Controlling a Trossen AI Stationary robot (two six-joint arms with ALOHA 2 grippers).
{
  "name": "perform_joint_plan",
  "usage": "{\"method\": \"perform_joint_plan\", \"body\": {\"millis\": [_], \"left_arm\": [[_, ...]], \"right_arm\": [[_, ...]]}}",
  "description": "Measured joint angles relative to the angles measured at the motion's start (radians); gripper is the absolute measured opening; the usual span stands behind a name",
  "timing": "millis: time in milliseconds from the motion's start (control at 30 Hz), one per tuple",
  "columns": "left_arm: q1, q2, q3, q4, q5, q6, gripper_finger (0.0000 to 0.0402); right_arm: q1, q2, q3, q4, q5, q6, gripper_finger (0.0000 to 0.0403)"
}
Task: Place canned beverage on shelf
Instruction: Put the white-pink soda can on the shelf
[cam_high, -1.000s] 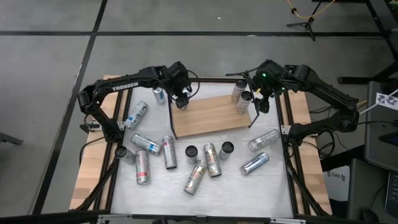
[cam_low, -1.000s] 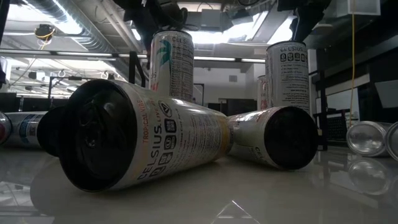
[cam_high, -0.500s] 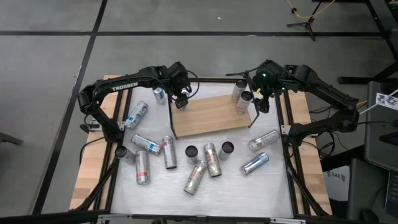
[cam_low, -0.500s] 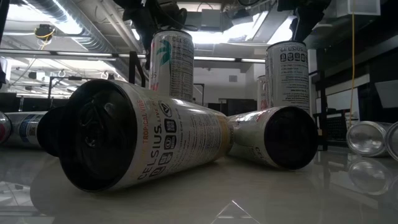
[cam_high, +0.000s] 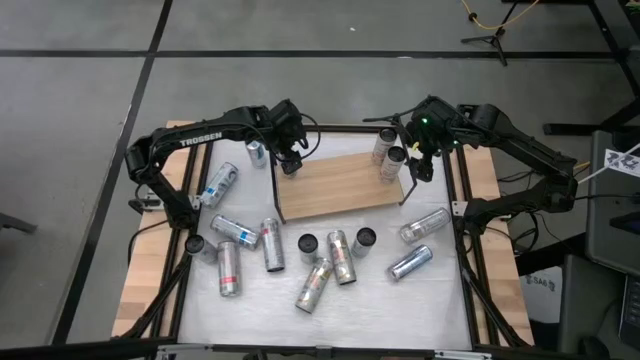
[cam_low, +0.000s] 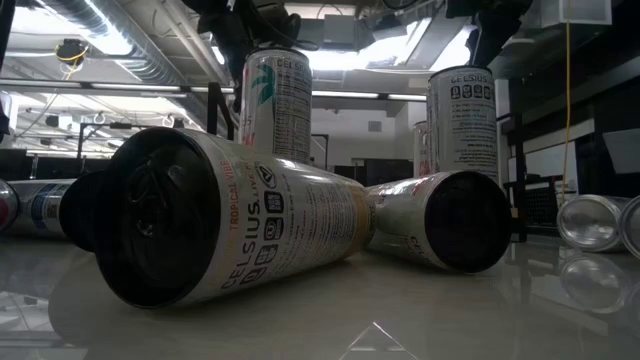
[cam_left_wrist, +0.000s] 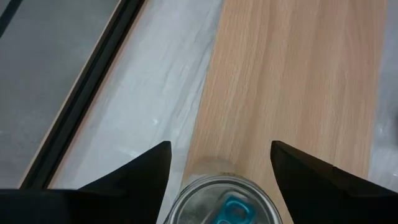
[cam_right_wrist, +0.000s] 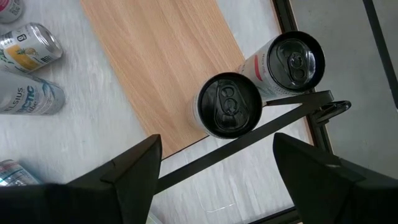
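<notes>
At the upper left of the high view, the left gripper (cam_high: 291, 163) stood over the shelf (cam_high: 345, 190), fingers spread, flanking without touching an upright can (cam_left_wrist: 219, 202) set at the board's left end. Centre frame, loose cans (cam_high: 322, 259) lay scattered below the shelf. At upper right, the right gripper (cam_high: 420, 165) hovered wide open and empty above two standing cans (cam_right_wrist: 227, 104). These cans are probably rigid but slick, best gripped mid-body.
</notes>
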Motion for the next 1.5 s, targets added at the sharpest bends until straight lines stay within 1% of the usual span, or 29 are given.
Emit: {"method": "perform_joint_plan", "body": {"millis": [433, 600, 800, 900, 1067, 1167, 1333, 1433, 1500], "left_arm": [[0.000, 0.000, 0.011, 0.015, 0.000, 0.000, 0.0267], [0.000, 0.000, 0.070, 0.019, 0.000, 0.000, 0.0267], [-0.005, 0.000, 0.181, -0.008, 0.001, 0.000, 0.0267], [-0.018, 0.000, 0.250, -0.062, 0.001, 0.000, 0.0267], [-0.056, 0.000, 0.374, -0.209, 0.001, -0.001, 0.0267], [-0.087, -0.005, 0.420, -0.295, -0.003, -0.030, 0.0267], [-0.155, -0.047, 0.427, -0.433, -0.032, -0.152, 0.0267], [-0.209, -0.074, 0.427, -0.535, -0.051, -0.276, 0.0267], [-0.258, -0.090, 0.427, -0.600, -0.083, -0.372, 0.0267]], "right_arm": [[0.000, 0.000, 0.000, 0.000, 0.000, 0.000, 0.0303], [0.000, 0.000, 0.000, 0.000, 0.000, 0.001, 0.0303], [0.000, 0.000, 0.000, 0.000, 0.000, 0.002, 0.0303], [0.000, 0.000, 0.000, 0.000, 0.000, 0.002, 0.0303], [0.000, 0.000, 0.000, 0.000, 0.000, 0.002, 0.0303], [0.000, 0.000, 0.000, 0.000, 0.000, 0.002, 0.0303], [0.000, 0.000, 0.000, 0.000, 0.000, 0.003, 0.0303], [0.000, 0.000, 0.000, 0.000, 0.000, 0.002, 0.0303], [0.000, 0.000, 0.000, 0.000, 0.000, 0.002, 0.0303]]}}
